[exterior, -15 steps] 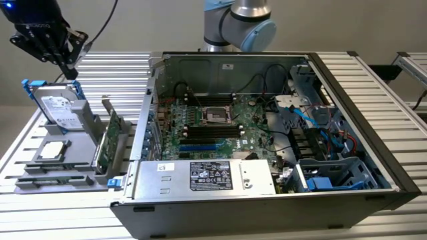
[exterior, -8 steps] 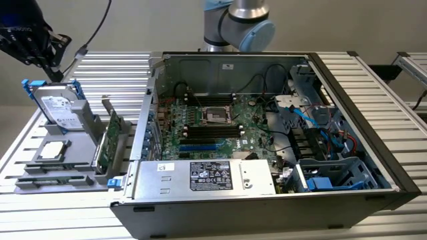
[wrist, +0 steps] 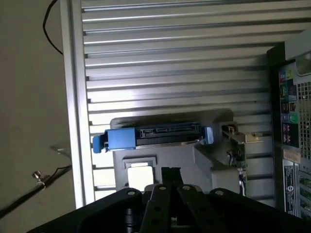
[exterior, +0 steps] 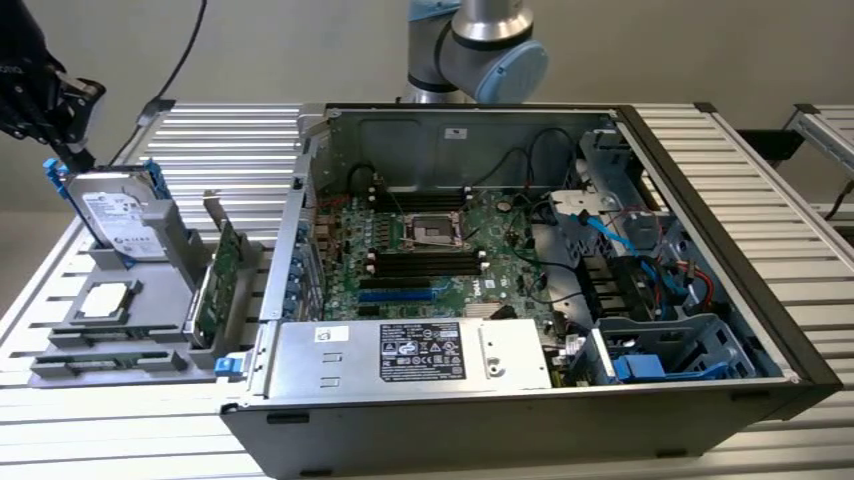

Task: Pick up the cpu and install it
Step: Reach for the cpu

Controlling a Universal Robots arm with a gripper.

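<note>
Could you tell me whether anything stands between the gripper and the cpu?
Nothing visible covers the cpu, which lies bare in the grey holder. The upright hard drive stands right beside it, near the shut gripper, and could crowd a descent.

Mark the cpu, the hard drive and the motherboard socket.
cpu [exterior: 107, 300], exterior view, middle of its silver top.
hard drive [exterior: 114, 212], exterior view, on its white label.
motherboard socket [exterior: 434, 230], exterior view, centre of its frame.
</note>
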